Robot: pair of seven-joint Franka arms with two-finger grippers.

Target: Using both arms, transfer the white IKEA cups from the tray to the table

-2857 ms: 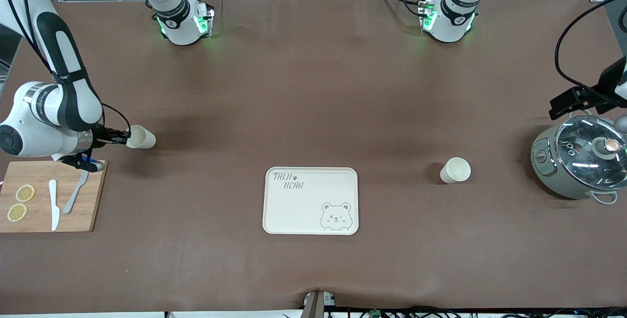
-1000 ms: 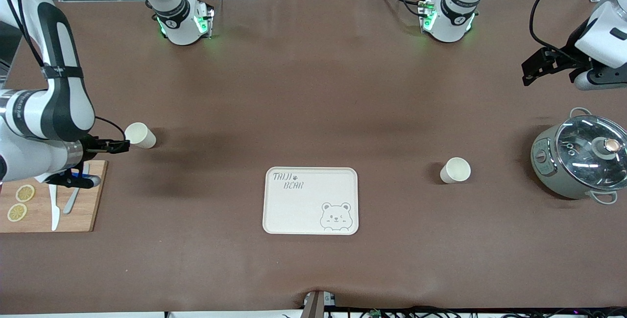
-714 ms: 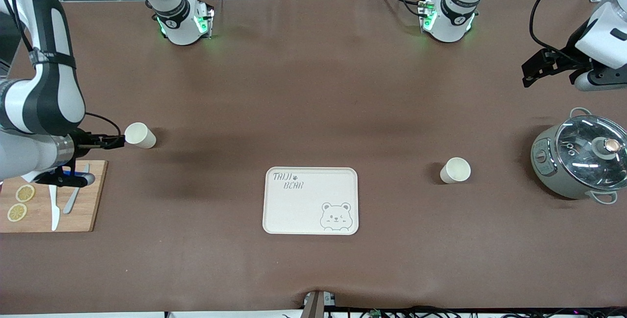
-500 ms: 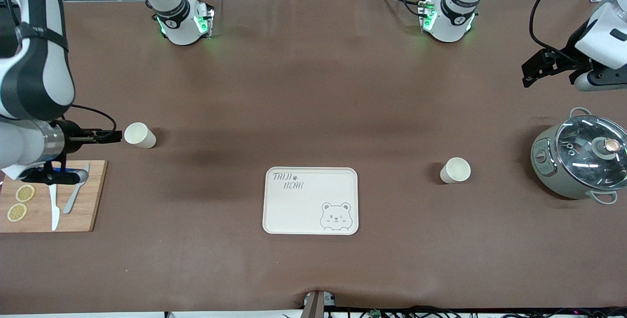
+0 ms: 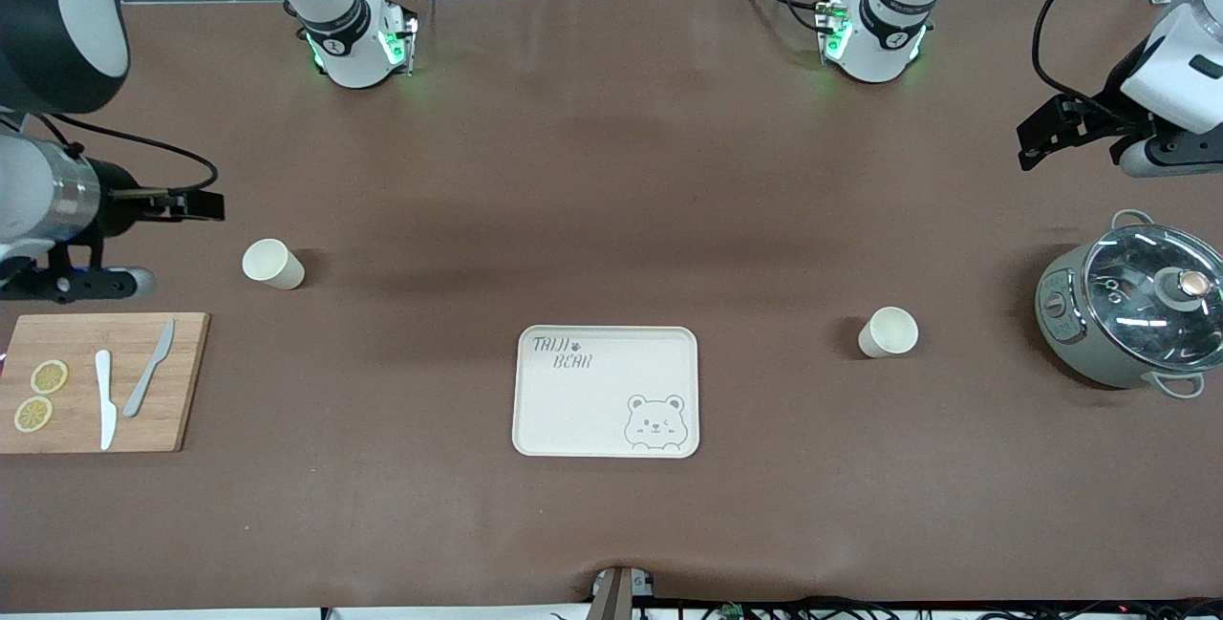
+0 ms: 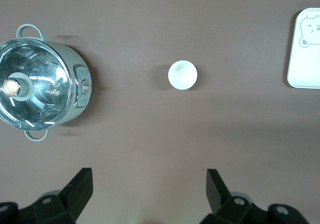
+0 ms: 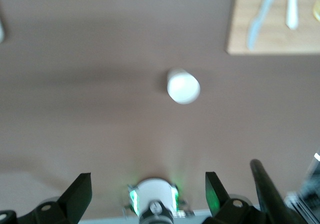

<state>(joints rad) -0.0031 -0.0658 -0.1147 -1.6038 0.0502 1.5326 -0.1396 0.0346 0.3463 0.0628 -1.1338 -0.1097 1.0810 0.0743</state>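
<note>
Two white IKEA cups stand on the brown table. One cup point(image 5: 272, 265) is near the right arm's end, and also shows in the right wrist view point(image 7: 183, 86). The other cup point(image 5: 889, 331) is near the left arm's end, and also shows in the left wrist view point(image 6: 182, 74). My right gripper point(image 5: 203, 206) is open and empty, raised beside the first cup and apart from it point(image 7: 147, 194). My left gripper point(image 5: 1034, 136) is open and empty, high over the table at its own end, above the pot's side point(image 6: 148, 189).
A cream bear tray point(image 5: 607, 391) lies mid-table, nearer the front camera than both cups. A grey pot with a glass lid point(image 5: 1132, 314) stands at the left arm's end. A wooden cutting board point(image 5: 96, 381) with knives and lemon slices lies at the right arm's end.
My right gripper has let go of its cup, drawn back and risen off it; the cup stays put. My left gripper rose from over the pot earlier and has held still since.
</note>
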